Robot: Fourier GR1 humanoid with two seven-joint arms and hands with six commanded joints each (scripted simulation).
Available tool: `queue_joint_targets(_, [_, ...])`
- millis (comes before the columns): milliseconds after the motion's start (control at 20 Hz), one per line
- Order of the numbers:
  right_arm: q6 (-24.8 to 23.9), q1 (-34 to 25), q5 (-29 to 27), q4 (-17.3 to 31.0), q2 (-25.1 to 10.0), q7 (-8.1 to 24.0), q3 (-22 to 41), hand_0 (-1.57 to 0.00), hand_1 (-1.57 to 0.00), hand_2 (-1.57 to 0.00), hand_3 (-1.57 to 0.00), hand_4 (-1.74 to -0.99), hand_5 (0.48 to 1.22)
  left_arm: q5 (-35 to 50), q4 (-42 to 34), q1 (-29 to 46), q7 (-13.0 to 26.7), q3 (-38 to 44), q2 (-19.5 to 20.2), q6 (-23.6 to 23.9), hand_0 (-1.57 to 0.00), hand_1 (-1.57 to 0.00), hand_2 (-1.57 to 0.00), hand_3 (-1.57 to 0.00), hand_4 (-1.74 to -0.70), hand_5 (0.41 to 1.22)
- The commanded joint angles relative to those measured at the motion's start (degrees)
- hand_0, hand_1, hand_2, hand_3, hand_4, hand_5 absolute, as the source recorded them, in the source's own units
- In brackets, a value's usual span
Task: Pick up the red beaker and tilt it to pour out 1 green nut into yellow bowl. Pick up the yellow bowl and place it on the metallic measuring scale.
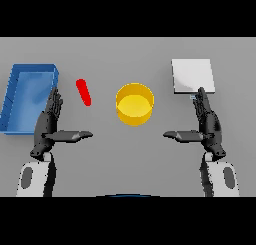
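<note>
Two hands hover flat, fingers straight, thumbs pointing inward, holding nothing. Just beyond the left hand [50, 124] lies the red beaker [83, 92], long axis leaning up-left. Between it and the right hand [207, 124] sits the yellow bowl [134, 104].

Even, soft light is falling from above — the table [125, 54] is showing barely any shadow, and edges are looking slightly blurred.

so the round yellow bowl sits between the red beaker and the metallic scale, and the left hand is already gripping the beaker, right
Not quite. The head view shows the round yellow bowl between the slim red beaker and the square metallic scale, but the left hand grips nothing: it is open beside the beaker, apart from it. The right hand is open too.
</note>
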Motion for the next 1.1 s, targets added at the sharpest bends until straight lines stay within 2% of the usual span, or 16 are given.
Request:
queue_joint_targets(0, [-0.1, -0.1, 0.0, 0.1, 0.1, 0.1, 0.0, 0.00, 0.00, 0.00, 0.00, -1.071, 0.578, 0.0, 0.0, 0.0, 0.0, 0.0, 0.0, 0.0, 0.00, 0.00, 0.00, 0.00, -1.14, 0.660])
queue_joint_targets(250, [-1.1, -1.8, 0.9, 1.3, 1.0, 0.9, 0.5, 0.00, 0.00, 0.00, 0.00, -1.071, 0.578, -0.2, -0.4, 0.3, -0.2, -0.6, -0.6, 0.2, 0.00, 0.00, 0.00, 0.00, -1.14, 0.660])
queue_joint_targets(300, [-2.7, 0.0, 7.3, -1.2, -1.6, -3.3, 3.0, 0.00, 0.00, 0.00, 0.00, -1.071, 0.578, -3.1, -3.7, 3.0, -1.7, -2.7, 1.5, -0.6, 0.00, 0.00, 0.00, 0.00, -1.14, 0.660])
queue_joint_targets(350, [-3.8, 1.4, 11.6, -2.3, -2.5, -5.2, 5.1, 0.00, 0.00, 0.00, 0.00, -1.072, 0.577, -5.5, -6.7, 4.8, -1.9, -4.9, 2.1, -0.7, 0.00, 0.00, 0.00, 0.00, -1.14, 0.660])
queue_joint_targets(450, [-5.1, 2.5, 16.5, -4.4, -2.9, -4.9, 7.6, 0.00, 0.00, 0.00, 0.00, -1.064, 0.577, -7.7, -10.1, 6.9, 0.4, -7.0, 2.9, -1.0, 0.00, 0.00, 0.00, 0.00, -1.14, 0.662])
queue_joint_targets(550, [-5.6, 3.1, 17.5, -5.5, -2.7, -4.7, 8.2, 0.00, 0.00, 0.00, 0.00, -1.084, 0.585, -8.4, -11.7, 7.3, 2.3, -7.3, 3.9, -1.2, 0.00, 0.00, 0.00, 0.00, -1.14, 0.657])
queue_joint_targets(650, [-3.9, 3.7, 15.7, -6.3, -3.3, -4.7, 7.9, 0.00, 0.00, 0.00, 0.00, -1.118, 0.600, -8.0, -11.6, 6.6, 4.1, -7.1, 4.2, -1.5, 0.00, 0.00, 0.00, 0.00, -1.14, 0.652])
queue_joint_targets(900, [-1.7, 3.0, 12.8, -6.2, -3.4, -4.5, 7.3, 0.00, 0.00, 0.00, 0.00, -1.189, 0.626, -8.0, -3.4, 0.7, 6.1, -5.9, 3.6, -1.7, 0.00, 0.00, 0.00, 0.00, -1.14, 0.643])
queue_joint_targets(1050, [-1.2, 2.8, 11.6, -6.0, -3.4, -4.7, 6.7, 0.00, 0.00, 0.00, 0.00, -1.215, 0.628, -7.7, 3.4, -3.6, 3.2, -4.0, 3.8, -1.6, 0.00, 0.00, 0.00, 0.00, -1.18, 0.650])
